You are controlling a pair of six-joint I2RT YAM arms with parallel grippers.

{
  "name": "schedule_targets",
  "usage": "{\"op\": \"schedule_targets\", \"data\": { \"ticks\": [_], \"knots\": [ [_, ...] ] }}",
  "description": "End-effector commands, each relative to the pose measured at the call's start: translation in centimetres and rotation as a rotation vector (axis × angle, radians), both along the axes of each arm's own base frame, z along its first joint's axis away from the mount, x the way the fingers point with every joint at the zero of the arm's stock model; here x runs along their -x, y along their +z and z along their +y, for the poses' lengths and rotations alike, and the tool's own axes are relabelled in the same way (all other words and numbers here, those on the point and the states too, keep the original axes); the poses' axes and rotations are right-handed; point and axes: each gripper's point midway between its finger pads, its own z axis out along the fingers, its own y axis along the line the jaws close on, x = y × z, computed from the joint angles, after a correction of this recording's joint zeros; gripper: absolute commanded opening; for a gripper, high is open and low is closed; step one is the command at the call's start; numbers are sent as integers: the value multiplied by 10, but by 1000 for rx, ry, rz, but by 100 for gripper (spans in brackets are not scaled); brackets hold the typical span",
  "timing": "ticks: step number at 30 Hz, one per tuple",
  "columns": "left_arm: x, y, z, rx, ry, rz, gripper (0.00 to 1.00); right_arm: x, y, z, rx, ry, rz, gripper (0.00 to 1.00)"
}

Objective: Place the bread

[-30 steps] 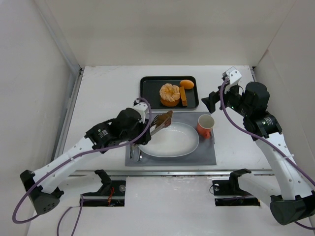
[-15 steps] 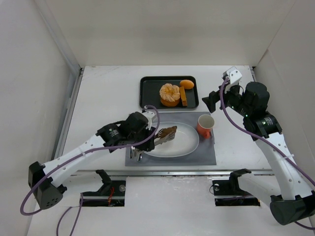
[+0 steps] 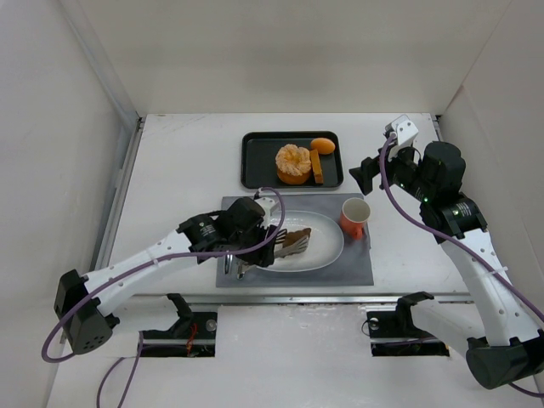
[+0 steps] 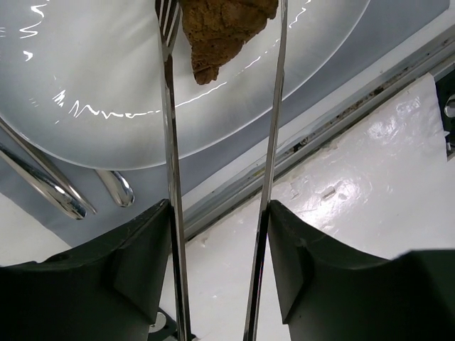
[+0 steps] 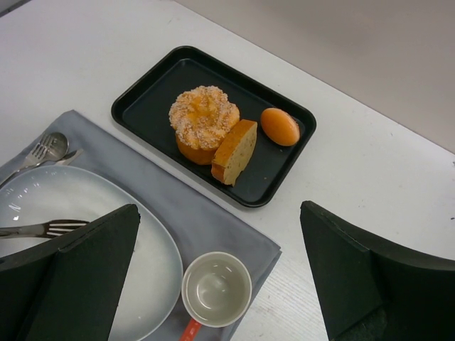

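My left gripper (image 3: 270,238) is half open around a pair of metal tongs (image 3: 285,243). The tong tips are open around the bread (image 3: 298,240), a small dark brown lumpy piece, at the middle of the white oval plate (image 3: 330,231). I cannot tell if the bread touches the plate. In the left wrist view the bread (image 4: 224,27) sits between the two tong arms (image 4: 169,142), with my left gripper (image 4: 219,213) around them. My right gripper (image 3: 365,174) is open and empty, held high beyond the cup, and also shows in the right wrist view (image 5: 220,209).
A grey mat (image 3: 357,263) lies under the plate. An orange cup (image 3: 355,215) stands at the plate's right. A fork and spoon (image 3: 233,265) lie left of the plate. A black tray (image 3: 255,161) behind holds a sugar-topped bun (image 3: 293,163), a stick-shaped slice (image 3: 316,167) and a small orange fruit (image 3: 322,145).
My left arm has carried the tongs and bread from above the plate's far left rim towards me and right, to the plate's middle. The right arm has not moved.
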Motion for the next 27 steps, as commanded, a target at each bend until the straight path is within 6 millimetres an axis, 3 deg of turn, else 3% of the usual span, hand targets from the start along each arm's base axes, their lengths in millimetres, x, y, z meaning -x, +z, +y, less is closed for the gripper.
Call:
{"op": "schedule_targets", "data": {
  "ticks": [1,12,23,27],
  "knots": [
    [-3,5,-6,37,6,-19,50,-3,16,-1,-7,-5,-68,100],
    [-7,7,2,-5,36,-40,51,-3,16,-1,-7,-5,-68,100],
    [-24,102,12,105,127,-207,50,-3,16,-1,-7,-5,-68,100],
    [-33,109,29,61,198,-262,47,-1,18,-2,-9,-5,-77,100]
  ]
}}
